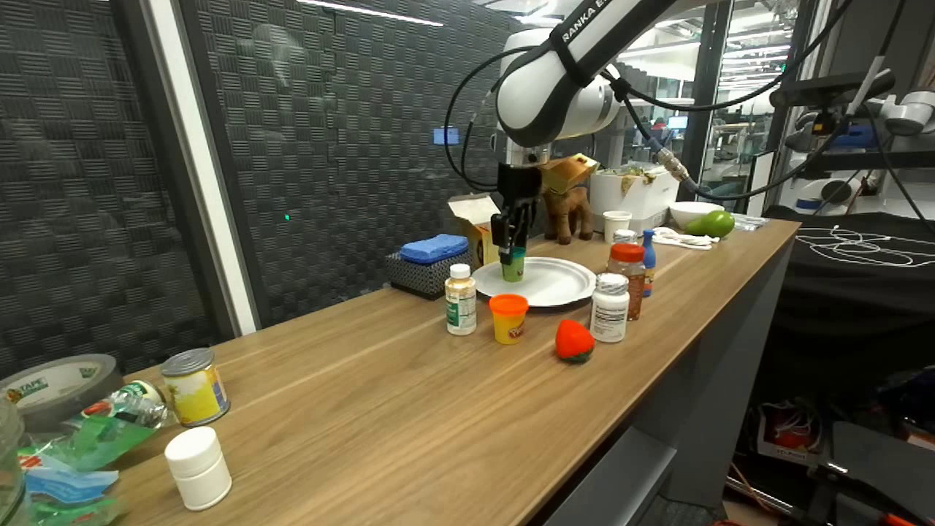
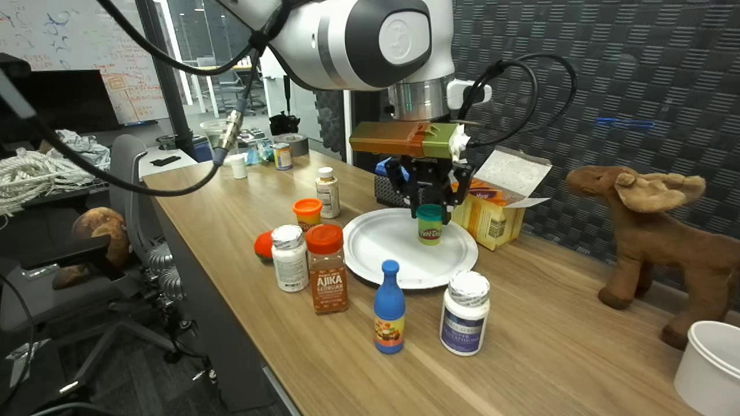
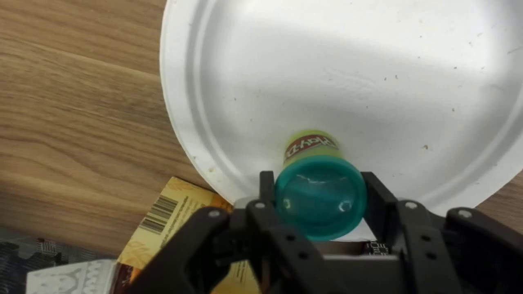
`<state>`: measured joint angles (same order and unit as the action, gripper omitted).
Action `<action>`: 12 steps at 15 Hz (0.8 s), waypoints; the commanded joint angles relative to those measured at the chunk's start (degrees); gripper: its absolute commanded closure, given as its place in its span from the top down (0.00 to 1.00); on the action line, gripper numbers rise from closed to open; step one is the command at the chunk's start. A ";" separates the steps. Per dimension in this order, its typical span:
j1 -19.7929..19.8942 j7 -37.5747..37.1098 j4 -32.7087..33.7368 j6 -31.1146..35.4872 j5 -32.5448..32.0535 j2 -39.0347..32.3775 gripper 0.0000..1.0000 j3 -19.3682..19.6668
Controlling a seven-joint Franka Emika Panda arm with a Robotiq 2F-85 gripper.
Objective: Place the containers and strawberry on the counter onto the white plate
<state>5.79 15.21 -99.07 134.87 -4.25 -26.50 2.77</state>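
In both exterior views the round white plate (image 1: pixel 562 286) (image 2: pixel 376 260) lies on the wooden counter (image 1: pixel 350 409). My gripper (image 2: pixel 430 215) (image 3: pixel 318 188) is shut on a green cup with a teal lid (image 2: pixel 429 234) (image 3: pixel 320 200), a finger on each side of the lid. That cup stands over the plate's inner area; whether its base touches cannot be told. Off the plate stand other containers: a white-capped bottle (image 1: pixel 461 303), an orange-lidded cup (image 1: pixel 509 321), white jars (image 1: pixel 610 314) (image 2: pixel 464 323), a red-lidded jar (image 2: pixel 328 283) and a blue bottle (image 2: pixel 389 315). The red strawberry (image 1: pixel 573 340) lies beside a white jar.
Close behind the plate are an open yellow box (image 2: pixel 491 222) and a dark patterned box with a blue cloth (image 1: pixel 434 250). A plush moose (image 2: pixel 647 231) and a white paper cup (image 2: pixel 711 364) stand farther along. A can (image 1: pixel 195 387) and white-lidded jar (image 1: pixel 199 467) occupy the opposite end.
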 commanded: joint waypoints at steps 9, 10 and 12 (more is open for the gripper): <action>0.80 -2.81 -0.10 1.90 2.17 6.83 1.00 -0.37; 0.68 -3.68 -0.36 1.89 1.95 8.19 1.00 -0.03; 0.42 -7.27 -1.63 0.84 0.62 11.28 1.00 1.43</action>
<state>6.44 11.99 -98.33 136.34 -3.08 -20.40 2.90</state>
